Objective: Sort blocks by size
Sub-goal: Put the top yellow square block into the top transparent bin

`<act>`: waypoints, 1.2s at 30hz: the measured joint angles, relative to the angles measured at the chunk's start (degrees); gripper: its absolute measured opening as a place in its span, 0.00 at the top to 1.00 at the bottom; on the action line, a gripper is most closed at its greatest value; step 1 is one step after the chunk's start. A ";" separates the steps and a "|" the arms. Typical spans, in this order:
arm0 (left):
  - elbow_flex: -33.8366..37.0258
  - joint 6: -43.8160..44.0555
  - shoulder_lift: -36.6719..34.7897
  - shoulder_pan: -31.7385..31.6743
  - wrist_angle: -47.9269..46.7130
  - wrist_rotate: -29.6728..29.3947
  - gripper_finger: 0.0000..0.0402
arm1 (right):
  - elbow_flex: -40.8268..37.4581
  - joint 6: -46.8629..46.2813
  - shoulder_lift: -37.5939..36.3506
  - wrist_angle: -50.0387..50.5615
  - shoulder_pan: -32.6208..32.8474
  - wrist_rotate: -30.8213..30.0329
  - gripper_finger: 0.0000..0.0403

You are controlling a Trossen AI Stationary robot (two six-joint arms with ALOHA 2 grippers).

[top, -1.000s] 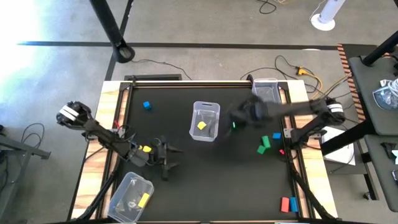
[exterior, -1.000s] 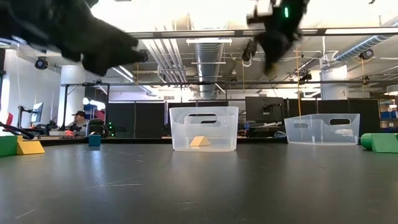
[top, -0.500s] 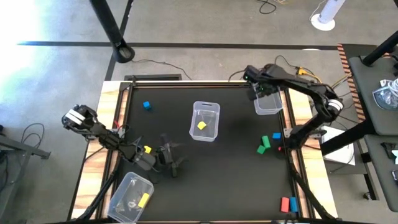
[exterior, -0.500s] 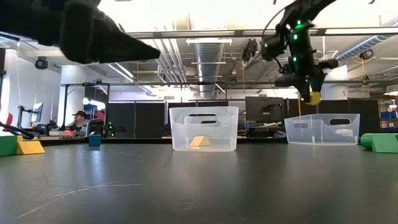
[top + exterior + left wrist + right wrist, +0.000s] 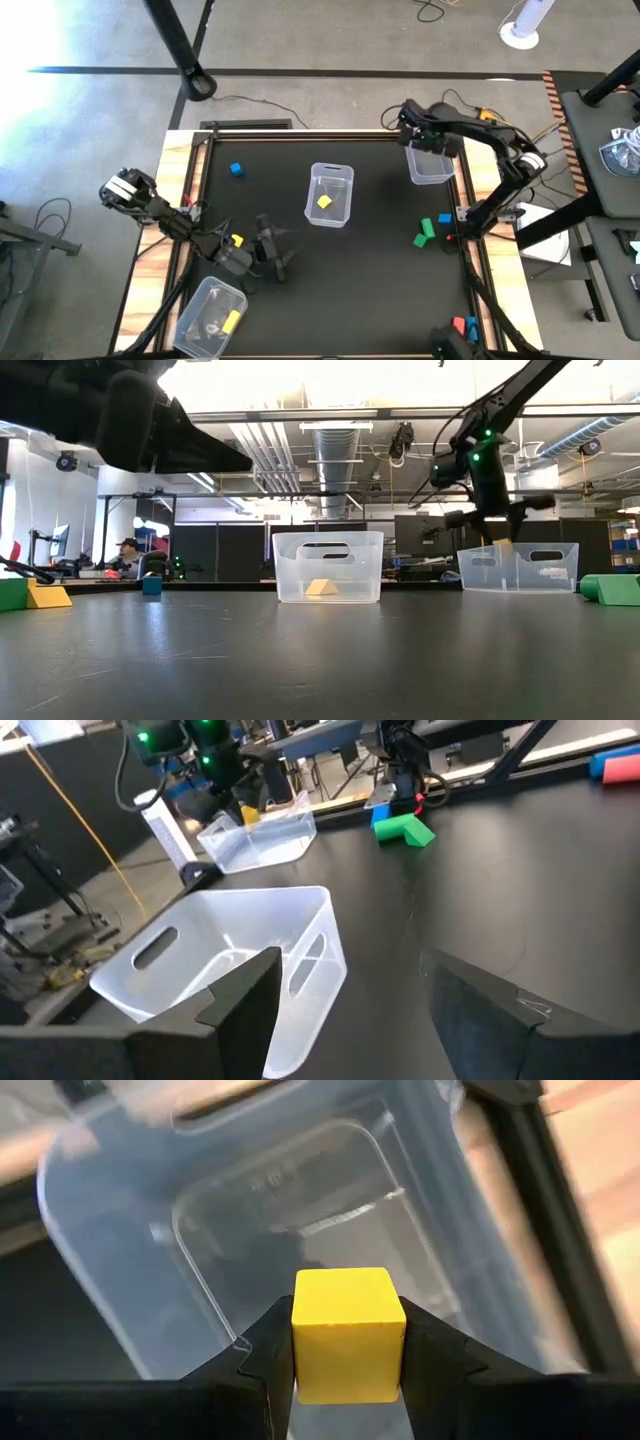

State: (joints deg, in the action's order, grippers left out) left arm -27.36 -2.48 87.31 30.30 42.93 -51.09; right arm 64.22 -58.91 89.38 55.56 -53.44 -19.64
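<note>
Table corner: right jaws point(image 5: 349, 1370) grip yellow cube point(image 5: 348, 1334), seemingly above bin point(image 5: 130, 1240).

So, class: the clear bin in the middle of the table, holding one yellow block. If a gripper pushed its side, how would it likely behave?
The middle bin has thin clear walls, so it is probably light and would likely slide on the smooth black table rather than resist. Its broad base suggests it would not tip. The yellow block inside might shift.
</note>
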 joint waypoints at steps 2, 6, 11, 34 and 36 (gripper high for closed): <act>0.08 1.67 0.00 0.11 -0.73 0.05 0.44 | -1.75 -1.35 0.00 -3.93 -0.72 0.63 0.68; 0.09 5.09 0.50 0.77 -2.36 0.71 0.44 | -4.47 -4.22 -0.83 -7.50 -2.03 1.68 0.68; 0.11 9.26 1.77 1.83 -3.96 0.82 0.44 | -7.55 -9.64 -3.58 -11.00 -2.53 1.08 0.68; 0.11 12.87 2.64 4.46 -4.06 0.62 0.44 | -15.09 -21.42 -3.87 -19.36 -2.48 -1.46 0.61; 0.11 12.90 2.64 4.48 -4.06 0.63 0.44 | -15.09 -21.16 -3.82 -19.38 -2.48 -1.46 0.58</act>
State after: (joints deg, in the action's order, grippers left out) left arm -27.24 10.41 89.95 34.79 38.87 -50.47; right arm 49.12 -80.08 85.56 36.19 -55.92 -21.10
